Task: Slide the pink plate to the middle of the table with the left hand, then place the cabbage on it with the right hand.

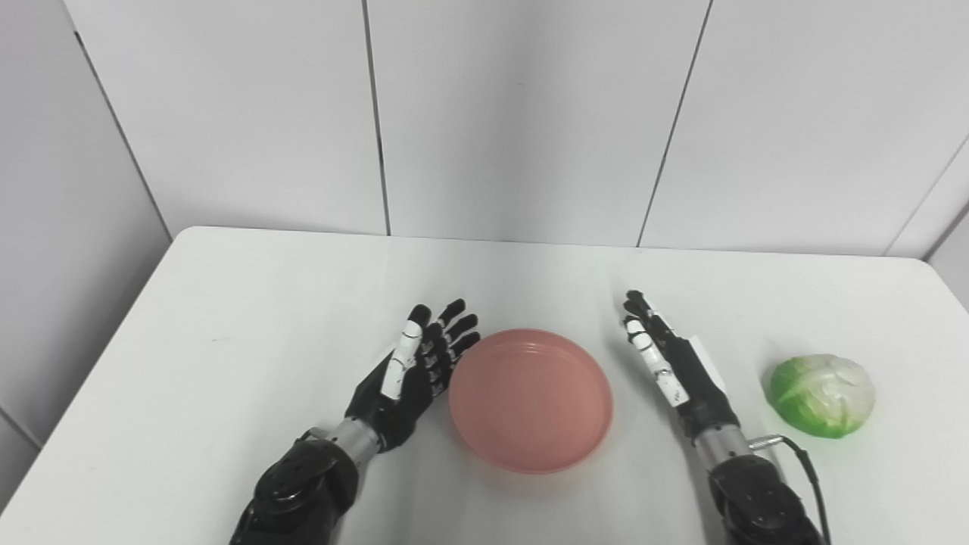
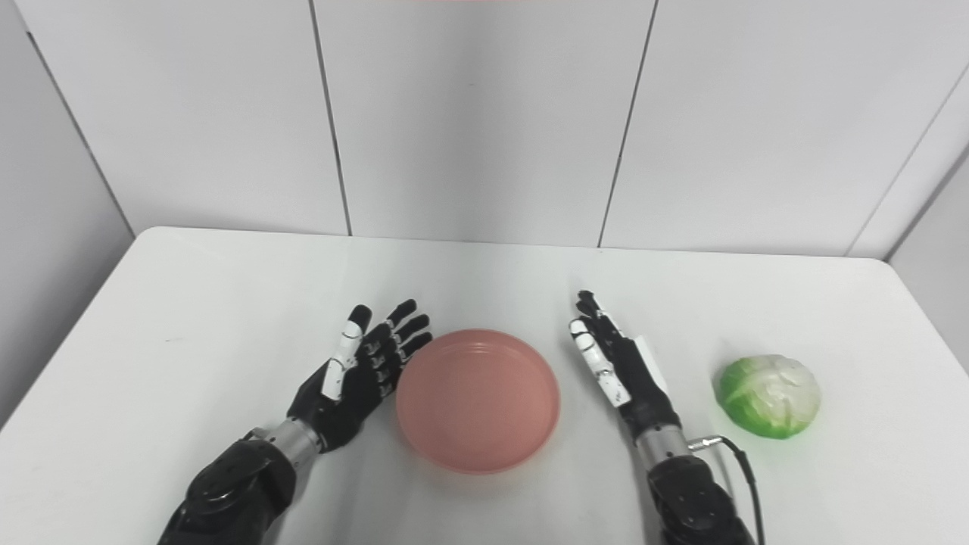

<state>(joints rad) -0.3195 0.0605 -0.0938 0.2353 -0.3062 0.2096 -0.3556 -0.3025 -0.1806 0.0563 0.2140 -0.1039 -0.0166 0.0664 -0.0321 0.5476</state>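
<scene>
The pink plate [image 1: 530,399] lies on the white table [image 1: 250,303], near the middle and close to the front edge. My left hand [image 1: 412,371] is open, palm toward the plate, its fingertips [image 1: 463,342] at or just beside the plate's left rim. My right hand [image 1: 670,363] is open with straight fingers, standing on edge between the plate and the cabbage, touching neither. The green and white cabbage [image 1: 821,394] rests on the table to the right of that hand.
Grey wall panels [image 1: 522,113] stand behind the table's far edge. A thin cable [image 1: 802,462] runs from my right wrist toward the front edge.
</scene>
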